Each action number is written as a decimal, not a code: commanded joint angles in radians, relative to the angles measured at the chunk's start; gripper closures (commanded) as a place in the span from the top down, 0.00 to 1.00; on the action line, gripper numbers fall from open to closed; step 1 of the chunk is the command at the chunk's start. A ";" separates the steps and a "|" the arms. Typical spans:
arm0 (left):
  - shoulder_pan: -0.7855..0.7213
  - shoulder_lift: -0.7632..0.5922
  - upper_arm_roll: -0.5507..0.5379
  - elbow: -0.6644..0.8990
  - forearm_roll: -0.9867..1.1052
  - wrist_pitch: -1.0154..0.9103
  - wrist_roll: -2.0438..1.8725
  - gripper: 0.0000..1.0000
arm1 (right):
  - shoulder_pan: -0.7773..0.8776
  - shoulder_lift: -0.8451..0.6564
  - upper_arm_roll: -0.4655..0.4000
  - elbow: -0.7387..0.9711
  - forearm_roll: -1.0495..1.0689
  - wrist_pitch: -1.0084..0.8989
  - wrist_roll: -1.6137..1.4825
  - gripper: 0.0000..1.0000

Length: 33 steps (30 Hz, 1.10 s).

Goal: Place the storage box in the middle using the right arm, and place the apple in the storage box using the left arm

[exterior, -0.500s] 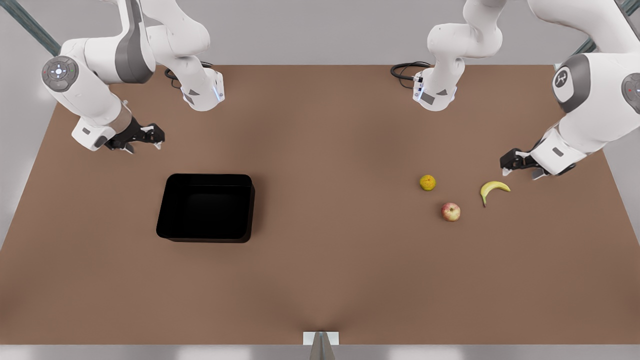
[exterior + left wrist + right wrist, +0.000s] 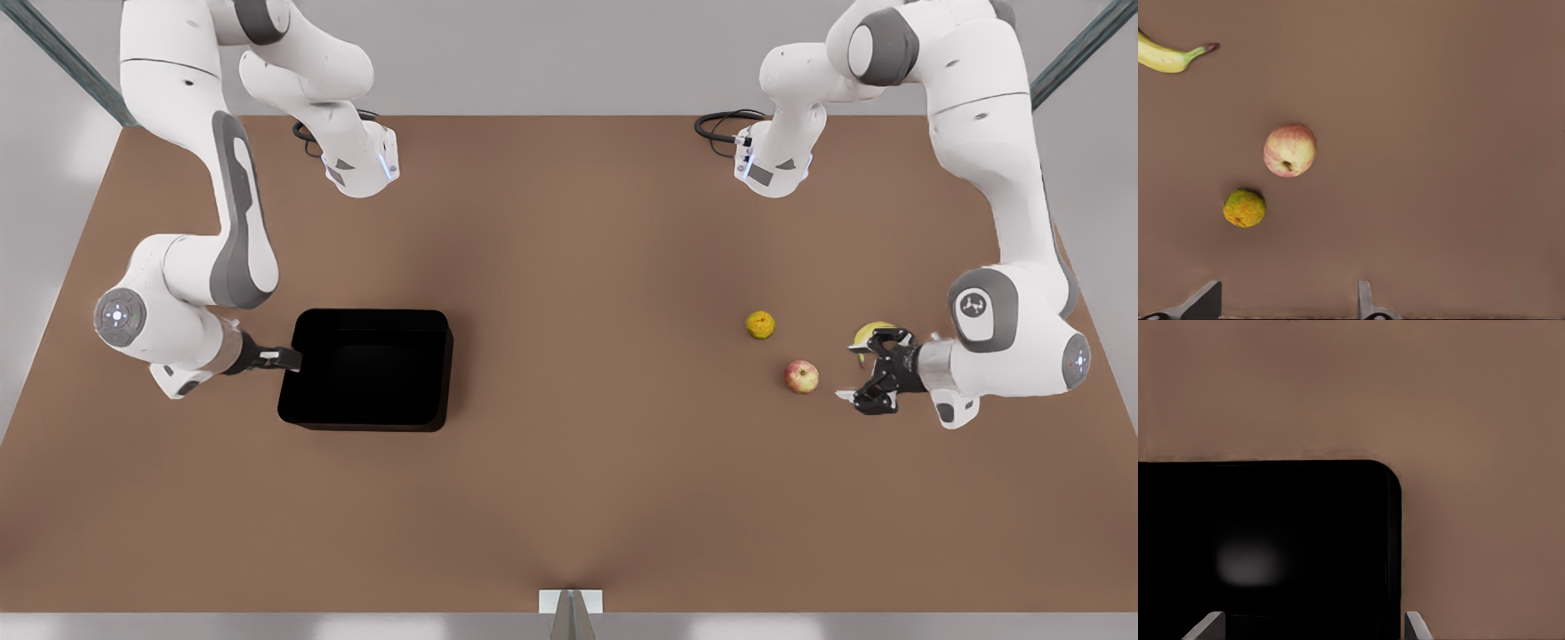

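Observation:
The black storage box (image 2: pixel 369 366) sits on the table in the front view's left half. My right gripper (image 2: pixel 286 358) is at the outer side of the wall facing the front view's left, low and pointing at the box; its fingers (image 2: pixel 1210 625) are open, with the box (image 2: pixel 1271 547) just ahead. The red-yellow apple (image 2: pixel 802 376) lies in the front view's right half. My left gripper (image 2: pixel 861 372) is open just beyond it toward the front view's right, not touching it. The apple (image 2: pixel 1289 150) lies ahead of the left gripper (image 2: pixel 1285 308).
A small orange-yellow fruit (image 2: pixel 760 324) lies just behind the apple. A banana (image 2: pixel 871 330) is partly hidden behind the left gripper. The brown table (image 2: pixel 587 267) is bare between the box and the fruits. Both arm bases (image 2: pixel 360 164) stand at the back edge.
Both arms have swung down and forward. The right gripper came from behind the box to its outer side wall. The left gripper moved from beside the banana to next to the apple.

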 commanded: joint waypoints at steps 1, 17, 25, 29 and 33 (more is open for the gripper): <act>-0.001 0.003 0.001 -0.009 -0.256 -0.001 -0.003 1.00 | -0.001 0.004 0.000 0.001 0.001 0.002 0.000 1.00; -0.007 0.047 0.030 -0.271 -0.422 0.100 0.086 1.00 | -0.055 0.088 0.001 -0.158 0.004 0.115 -0.066 1.00; 0.015 0.133 0.084 -0.269 -0.497 0.107 0.229 1.00 | -0.076 0.079 0.003 -0.226 0.003 0.144 -0.082 1.00; 0.015 0.159 0.082 -0.279 -0.574 0.126 0.243 1.00 | -0.075 0.093 0.003 -0.227 0.003 0.147 -0.082 1.00; 0.015 0.161 0.082 -0.323 -0.585 0.133 0.289 1.00 | -0.073 0.110 0.003 -0.247 0.003 0.146 -0.082 1.00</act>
